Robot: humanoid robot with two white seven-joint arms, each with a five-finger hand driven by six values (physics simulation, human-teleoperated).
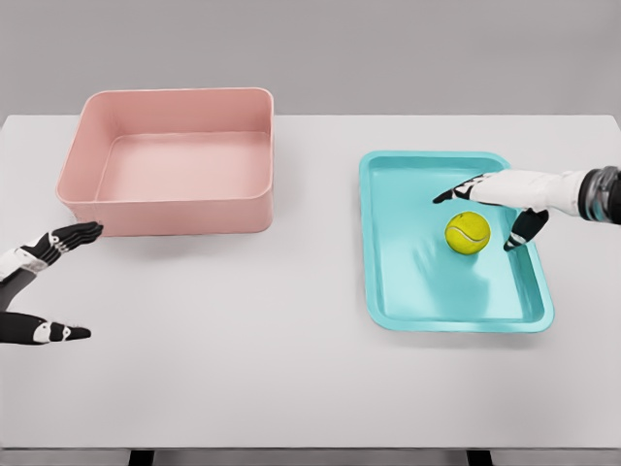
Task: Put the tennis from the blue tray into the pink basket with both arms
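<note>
Left hand [39, 282] rests spread low on the table [291, 369]; right hand [505, 199], fingers apart, arches over the tennis ball [468, 233] in the blue tray [388, 291], ungrasped.

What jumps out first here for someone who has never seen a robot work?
A yellow tennis ball lies in a blue tray at right, with the right hand spread open over it. At left stands an empty pink basket, with the open left hand beside it.
</note>
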